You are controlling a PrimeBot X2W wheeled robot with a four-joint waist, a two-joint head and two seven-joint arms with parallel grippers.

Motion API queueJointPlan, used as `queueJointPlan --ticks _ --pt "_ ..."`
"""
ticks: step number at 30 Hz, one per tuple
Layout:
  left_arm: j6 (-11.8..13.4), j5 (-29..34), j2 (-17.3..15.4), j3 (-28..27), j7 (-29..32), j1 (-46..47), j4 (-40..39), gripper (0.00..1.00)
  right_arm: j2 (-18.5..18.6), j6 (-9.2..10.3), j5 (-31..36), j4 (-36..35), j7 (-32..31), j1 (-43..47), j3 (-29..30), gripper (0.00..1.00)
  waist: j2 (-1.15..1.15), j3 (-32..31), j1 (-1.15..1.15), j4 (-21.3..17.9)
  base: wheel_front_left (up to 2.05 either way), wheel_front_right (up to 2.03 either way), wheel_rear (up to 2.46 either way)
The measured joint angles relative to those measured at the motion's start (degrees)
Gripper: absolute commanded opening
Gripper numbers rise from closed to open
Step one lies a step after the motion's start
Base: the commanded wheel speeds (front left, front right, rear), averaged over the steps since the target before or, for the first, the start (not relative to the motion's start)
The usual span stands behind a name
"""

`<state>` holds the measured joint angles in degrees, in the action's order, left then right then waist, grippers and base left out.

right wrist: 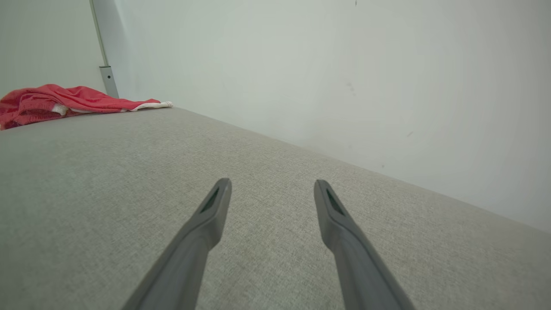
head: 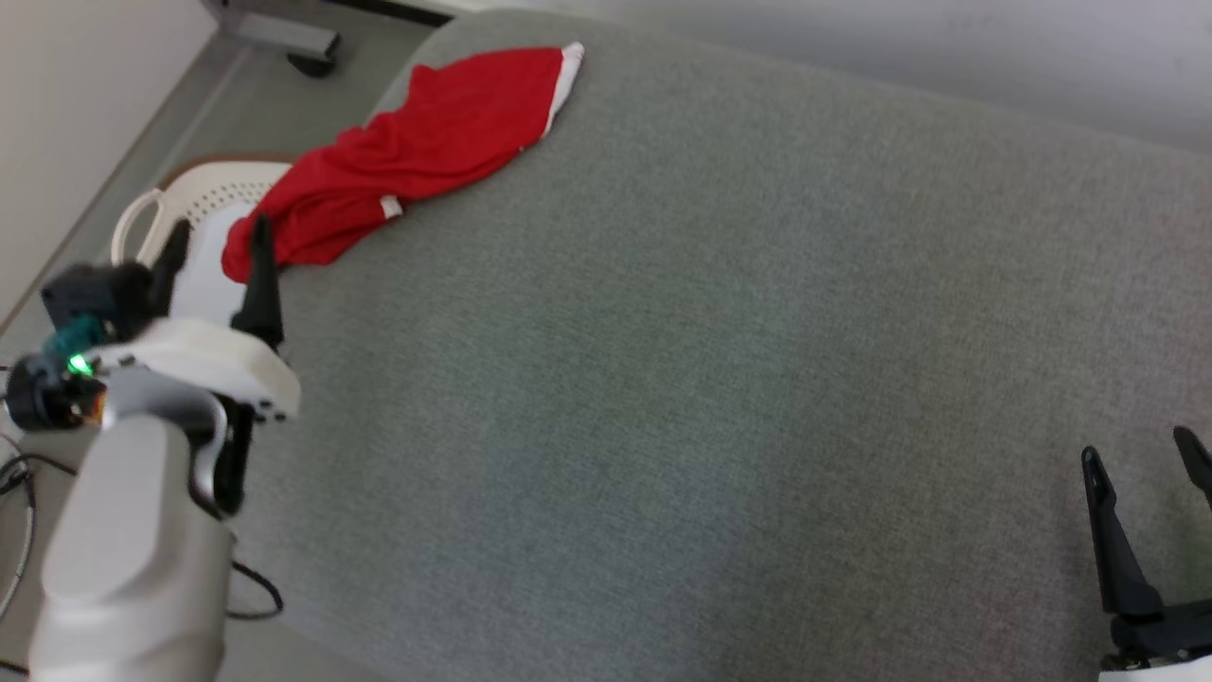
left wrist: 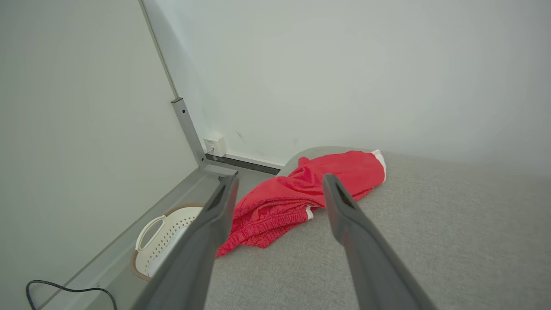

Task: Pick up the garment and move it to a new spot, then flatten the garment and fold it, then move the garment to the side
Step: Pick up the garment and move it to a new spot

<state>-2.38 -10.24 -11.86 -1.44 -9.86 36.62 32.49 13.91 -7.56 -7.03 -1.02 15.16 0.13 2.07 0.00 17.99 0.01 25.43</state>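
Note:
A red garment [head: 417, 152] with white trim lies crumpled at the far left corner of the grey fabric-covered surface [head: 720, 360]; one end hangs over the left edge. My left gripper [head: 218, 237] is open just short of that hanging end, nothing between its fingers. Seen from the left wrist, the garment [left wrist: 297, 193] lies beyond the open left gripper [left wrist: 280, 183]. My right gripper [head: 1141, 453] stands open at the near right, far from the cloth. The right wrist view has the garment [right wrist: 64, 103] at far left and the open right gripper [right wrist: 272, 186] above bare fabric.
A white perforated basket [head: 204, 204] sits on the floor beside the surface's left edge, under the hanging cloth, also visible as the basket [left wrist: 165, 234] in the left wrist view. A black cable [left wrist: 64, 290] runs along the floor. Pale walls stand close behind and left.

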Motion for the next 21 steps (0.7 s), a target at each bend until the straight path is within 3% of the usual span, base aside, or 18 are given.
queueJointPlan --ticks 6,10,16,21 --pt "-1.22 -0.58 -3.21 0.08 5.02 16.0 13.15 1.0 4.21 0.0 0.41 -5.37 0.01 -3.54 -2.32 1.0 0.0 9.0 0.01 -1.6 0.0 0.0 0.0" --pt "-0.73 -0.53 -4.53 0.46 8.01 23.51 20.4 1.0 5.99 -0.02 0.41 -9.87 0.05 -4.93 -3.24 1.0 0.0 14.25 0.01 -3.6 0.0 0.0 0.0" --pt "2.04 0.23 -7.31 0.94 12.76 27.65 30.76 1.0 5.89 -0.04 0.4 -15.26 -0.43 -5.91 -3.97 1.0 -0.01 18.95 0.01 -8.23 0.0 0.0 0.0" --pt "3.09 0.19 -8.7 0.65 12.96 29.64 34.92 1.0 5.47 -0.04 0.4 -17.94 -1.25 -5.37 -3.91 1.0 0.0 20.95 0.0 -11.64 0.0 0.0 0.0"
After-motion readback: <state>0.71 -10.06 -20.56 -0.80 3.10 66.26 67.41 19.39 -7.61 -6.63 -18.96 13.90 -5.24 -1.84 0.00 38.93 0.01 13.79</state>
